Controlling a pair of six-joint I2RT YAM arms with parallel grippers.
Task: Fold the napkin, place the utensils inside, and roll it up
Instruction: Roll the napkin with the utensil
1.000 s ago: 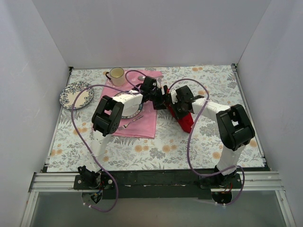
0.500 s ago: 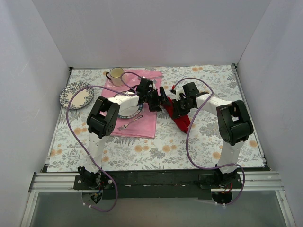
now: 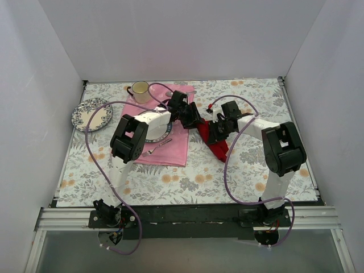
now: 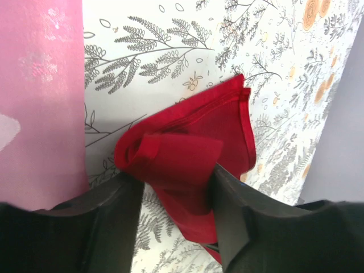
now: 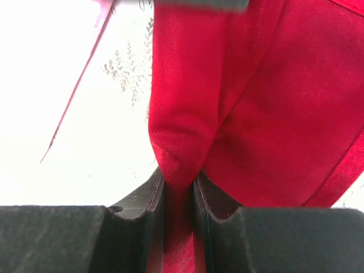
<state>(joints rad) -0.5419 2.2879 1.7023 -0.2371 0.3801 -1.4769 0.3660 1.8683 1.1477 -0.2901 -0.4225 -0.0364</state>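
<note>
Pincer of the right arm (image 5: 178, 187) is pressed together on a fold of the napkin (image 5: 250, 102); the red cloth runs down between its two fingers and is pinched there. From this hold the napkin hangs in a ridge and spreads out toward the upper right of the right wrist view. I judge this grip is there to anchor one end, so that the cloth does not slide while the other arm works on it.

In the left wrist view the left pincer (image 4: 173, 182) stands half spread around the bunched, partly rolled end of the napkin (image 4: 193, 131). Both fingers (image 4: 114, 222) touch the cloth, but whether they squeeze it already I cannot tell. The curl between them looks like the beginning of a roll.

Seen from the top, the napkin (image 3: 215, 142) lies a little right of the centre, on the flowered surface (image 3: 199, 176), just beside the right edge of the pink cloth (image 3: 170, 149). It is narrow and folded, with its lower tip pointing to the bottom of the frame.

No spoon shows in the napkin in any view, so I cannot say if one is inside. If not, rolling now would be too early.
</note>
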